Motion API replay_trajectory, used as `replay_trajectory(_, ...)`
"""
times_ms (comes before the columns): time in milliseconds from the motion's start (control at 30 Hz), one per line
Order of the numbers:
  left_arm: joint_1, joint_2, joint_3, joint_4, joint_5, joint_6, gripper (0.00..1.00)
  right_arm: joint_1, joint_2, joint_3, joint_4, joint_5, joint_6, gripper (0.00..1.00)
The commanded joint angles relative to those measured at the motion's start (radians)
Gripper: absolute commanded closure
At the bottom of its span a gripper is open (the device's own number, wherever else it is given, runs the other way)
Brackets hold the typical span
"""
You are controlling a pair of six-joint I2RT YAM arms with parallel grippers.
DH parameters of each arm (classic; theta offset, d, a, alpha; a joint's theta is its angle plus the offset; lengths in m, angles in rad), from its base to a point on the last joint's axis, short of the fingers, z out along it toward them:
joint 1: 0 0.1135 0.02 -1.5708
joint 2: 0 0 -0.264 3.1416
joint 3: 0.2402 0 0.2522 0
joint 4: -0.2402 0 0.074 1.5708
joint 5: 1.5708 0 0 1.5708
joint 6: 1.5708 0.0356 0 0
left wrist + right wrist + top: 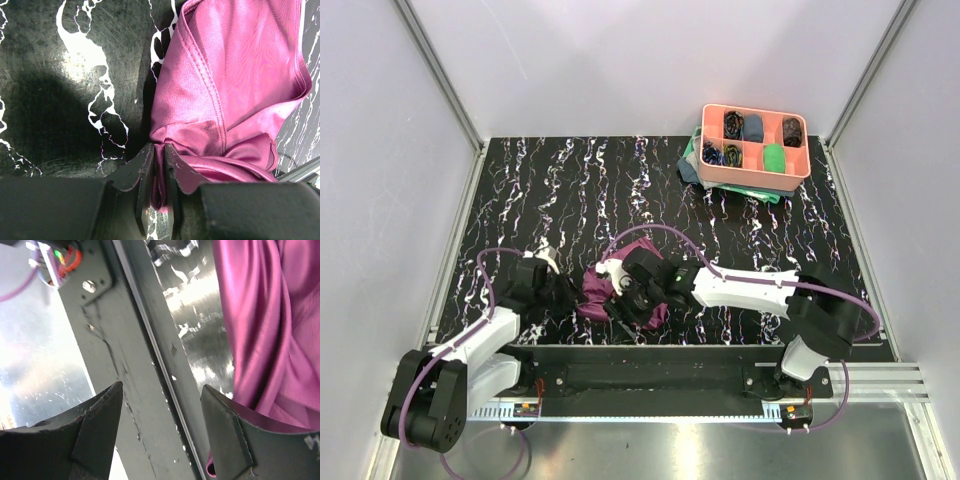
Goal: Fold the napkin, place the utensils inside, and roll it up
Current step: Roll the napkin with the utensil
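Observation:
The plum-purple napkin (610, 295) lies bunched near the table's front edge, between both arms. My left gripper (159, 152) is shut on a pinched fold at the napkin's (235, 85) near corner. My right gripper (162, 390) stands open at the napkin's (260, 330) front side, over the table's front rail, with nothing between its fingers; its right finger sits against the cloth. In the top view the left gripper (563, 291) is at the napkin's left edge and the right gripper (623, 303) covers its middle. The utensils are out of view.
A salmon-pink compartment tray (754, 147) with small cloth rolls sits at the back right on a teal-green cloth (698, 165). The metal front rail (125, 370) runs right below my right gripper. The black marbled table (580, 190) stretches behind the napkin.

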Motion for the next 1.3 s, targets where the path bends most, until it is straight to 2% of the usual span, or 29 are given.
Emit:
replay_trajectory(0, 0.000, 0.015, 0.008, -0.064, -0.023, 0.035, 0.82, -0.004, 0.004, 0.008, -0.047, 0.064, 0.008, 0.28)
replay_trajectory(133, 0.001, 0.015, 0.008, -0.062, -0.021, 0.036, 0.82, -0.038, 0.010, 0.016, -0.079, 0.110, -0.001, 0.28)
replay_trajectory(367, 0.001, 0.022, 0.011, -0.061, -0.021, 0.040, 0.82, -0.099, 0.032, 0.008, -0.082, 0.093, -0.015, 0.29)
replay_trajectory(1000, 0.001, 0.023, 0.025, -0.069, -0.018, 0.036, 0.83, -0.125, 0.063, -0.110, -0.093, 0.142, 0.018, 0.32)
replay_trajectory(1267, 0.000, 0.052, 0.036, -0.075, -0.004, 0.035, 0.83, -0.113, -0.029, -0.052, -0.165, 0.165, -0.030, 0.28)
